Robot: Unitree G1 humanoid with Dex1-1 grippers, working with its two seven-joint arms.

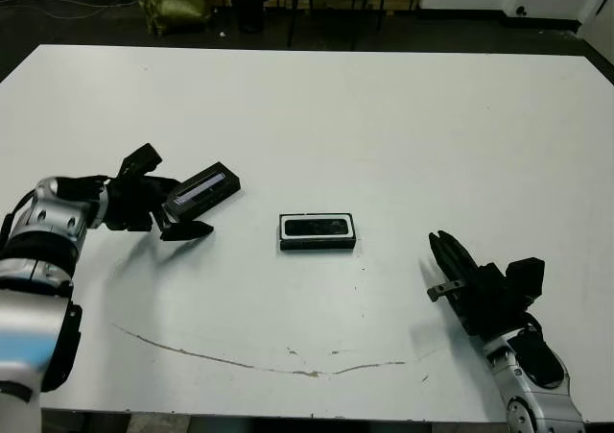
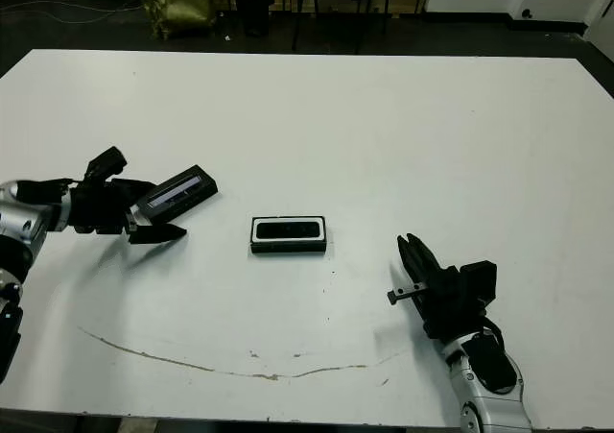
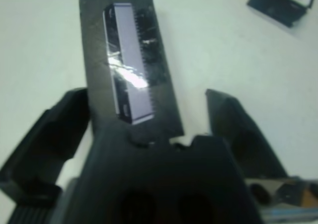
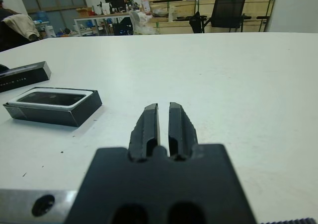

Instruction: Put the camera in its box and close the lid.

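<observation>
White table (image 1: pixel 384 116) fills most of the head view, with a thin brown scratch line (image 1: pixel 288 368) curving across its near part. Left gripper (image 1: pixel 171 203) at the table's left side has the lid (image 1: pixel 200 189) between its two wide-spread fingers; the wrist view shows the lid's near end up against the gripper body, but the fingers stand out to either side, so whether they pinch it is unclear. The lid is tilted, glossy pale strip facing up, pointing to the far right, past the far side of the box. Right gripper (image 1: pixel 447 260) sits low over the table at near right, well apart from the box, fingers (image 4: pixel 149 124) pressed almost together with only a thin slit between them, nothing in them. Box (image 1: pixel 318 231) lies flat near the table's middle, between the two grippers, uncovered, white lining visible around the rim. Camera (image 1: pixel 318 227) lies inside the box, lengthwise, black bar filling most of the tray.
</observation>
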